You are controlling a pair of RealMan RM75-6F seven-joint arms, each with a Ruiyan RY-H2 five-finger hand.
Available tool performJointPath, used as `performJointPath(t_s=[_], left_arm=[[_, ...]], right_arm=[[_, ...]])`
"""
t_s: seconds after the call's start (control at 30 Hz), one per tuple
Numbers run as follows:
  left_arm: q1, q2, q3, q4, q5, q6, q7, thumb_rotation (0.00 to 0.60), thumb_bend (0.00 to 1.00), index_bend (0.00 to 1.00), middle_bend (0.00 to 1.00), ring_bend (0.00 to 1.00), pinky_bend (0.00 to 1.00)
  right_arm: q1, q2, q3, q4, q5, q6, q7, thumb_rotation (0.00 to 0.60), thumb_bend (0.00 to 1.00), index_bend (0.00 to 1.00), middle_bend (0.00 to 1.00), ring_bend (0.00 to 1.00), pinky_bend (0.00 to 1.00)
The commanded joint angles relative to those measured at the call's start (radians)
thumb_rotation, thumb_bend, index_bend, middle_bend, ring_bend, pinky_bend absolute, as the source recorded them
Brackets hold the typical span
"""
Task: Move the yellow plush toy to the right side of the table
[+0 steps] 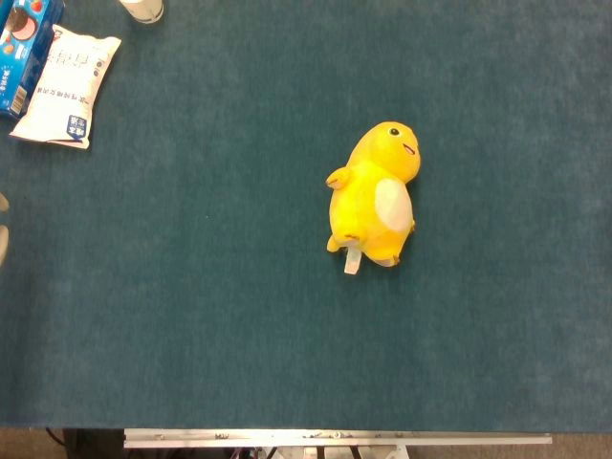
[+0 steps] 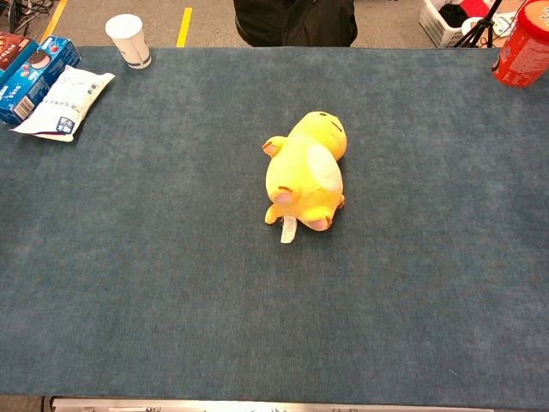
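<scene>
Only the fingertips of the left hand are showing in the head view, and the right hand is not showing in the head view or the chest view, so how far either is opening, and whether either is holding anything, cannot be told; with no whole hand to measure from, places are given against the table's things instead.

The yellow plush toy (image 1: pixel 375 196) is lying on the blue-green table (image 1: pixel 191 325), about the middle of the cloth and a little to the right of centre in the head view; nothing is touching it; its head is pointing toward the far edge and its feet toward the near edge; its white belly patch is facing up and slightly right; a small white tag (image 1: pixel 351 263) is sticking out from its lower end onto the cloth.

Well apart from the toy, at the far left corner, a white packet (image 1: pixel 67 86) is lying flat, just beside a blue box (image 1: pixel 24 48); a white paper cup (image 2: pixel 129 39) is standing upright near them at the far edge; at the far right corner a red can (image 2: pixel 523 43) is standing, also well apart from the toy.

Two pale slivers are showing at the left edge of the head view; they are the left hand's fingertips.
</scene>
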Motion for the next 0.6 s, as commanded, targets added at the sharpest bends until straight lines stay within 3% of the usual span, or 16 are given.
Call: performJointPath(t_s=[0.03,0.17,0.37,0.53,0.6], left_arm=[[-0.001,-0.001,0.003,0.0,-0.001,-0.005,0.002,0.6,0.39,0.45,0.43,0.33,0.41],[0.001,0.0,0.004,-0.002,-0.003,-0.006,0.006,0.6,0.39,0.45,0.43,0.33,0.41],[0.001,0.001,0.002,-0.004,-0.003,-0.002,0.001,0.6,0.39,0.45,0.43,0.33,0.41],[0.0,0.0,0.004,-0.008,0.004,-0.002,0.0,0.6,0.39,0.45,0.43,0.33,0.41],[0.002,0.002,0.005,-0.011,0.006,0.003,-0.001,0.6,0.39,0.45,0.43,0.33,0.41]], right_arm=[[0.002,-0.001,0.001,0.002,0.005,-0.005,0.0,0.6,0.14,0.11,0.21,0.02,0.0],[0.008,-0.001,0.002,0.001,0.002,-0.012,0.004,0.6,0.14,0.11,0.21,0.02,0.0],[0.049,0.01,-0.007,-0.023,-0.085,-0.047,0.034,0.6,0.14,0.12,0.21,0.02,0.0],[0.12,0.005,-0.017,-0.051,-0.203,-0.109,0.059,0.6,0.14,0.22,0.23,0.03,0.0],[0.151,-0.005,-0.025,-0.057,-0.244,-0.144,0.063,0.6,0.14,0.3,0.24,0.03,0.0]])
